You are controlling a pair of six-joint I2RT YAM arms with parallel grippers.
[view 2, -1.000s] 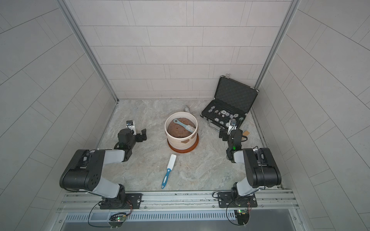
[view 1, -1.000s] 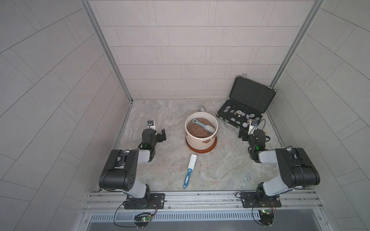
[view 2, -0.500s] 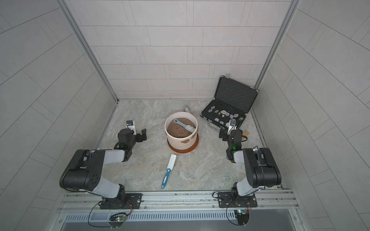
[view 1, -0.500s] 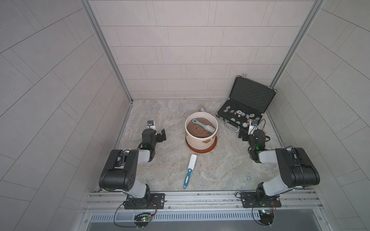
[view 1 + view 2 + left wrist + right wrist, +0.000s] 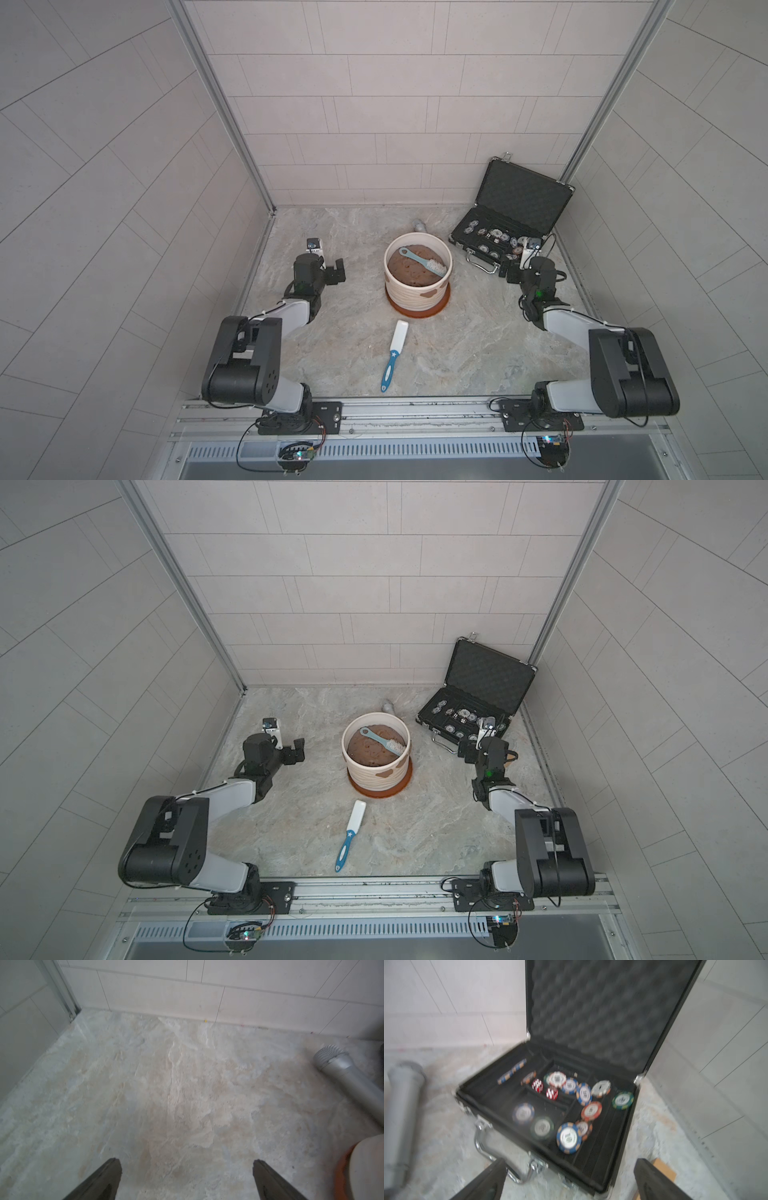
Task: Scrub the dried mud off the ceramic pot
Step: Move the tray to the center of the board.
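A marbled stone floor fills the tiled booth. Both arms lie low on it, one on each side of the middle.

An open black case sits in the far right corner with its foam-lined lid raised.

The ceramic pot stands upright at the centre of the floor on a terracotta saucer, between the two arms and well apart from both. It is filled with brown soil.

The left gripper rests near the floor to the pot's left. Its jaws are spread wide, with only bare stone between them. The right gripper sits just in front of the case. Its jaws are spread equally wide and hold nothing.

A blue-handled brush with a white head lies flat on the floor on the near side of the pot. A teal brush lies across the soil, with its bristles against the rim on the right.

A silver microphone lies on the floor behind the pot.

The dried mud shows in both top views as reddish-brown patches on the pot's near wall.

Poker chips lie scattered in the case's compartments, with two red dice among them. The right wrist view is blurred.
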